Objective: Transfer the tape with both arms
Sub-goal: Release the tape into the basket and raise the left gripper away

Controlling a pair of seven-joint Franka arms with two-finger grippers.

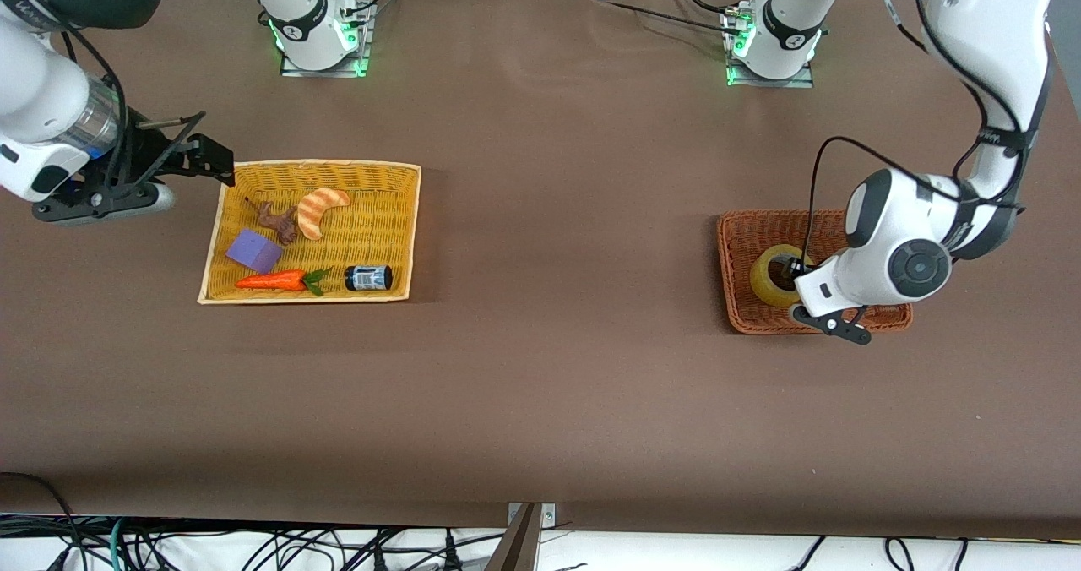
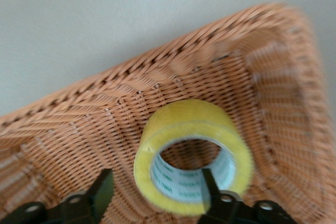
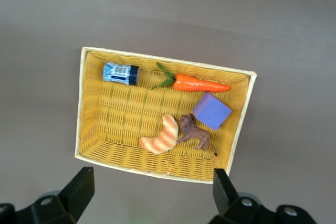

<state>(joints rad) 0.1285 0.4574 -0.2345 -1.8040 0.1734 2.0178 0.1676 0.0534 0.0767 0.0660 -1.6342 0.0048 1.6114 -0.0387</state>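
Note:
The tape (image 1: 767, 282) is a yellowish roll lying flat in the orange wicker basket (image 1: 743, 225) at the left arm's end of the table. In the left wrist view the tape (image 2: 194, 124) fills the middle, resting on the basket floor (image 2: 105, 108). My left gripper (image 1: 790, 271) is open and above this basket. Both fingers are above the roll, clear of it; the gripper shows in its own view (image 2: 156, 195). My right gripper (image 1: 198, 140) is open and empty, beside the yellow basket.
The yellow basket (image 1: 397, 216) at the right arm's end holds a croissant (image 1: 321, 209), a brown toy animal (image 1: 279, 220), a purple block (image 1: 253, 251), a carrot (image 1: 274, 281) and a small dark jar (image 1: 367, 278). The right wrist view shows this basket (image 3: 86, 129) past my right gripper (image 3: 152, 190).

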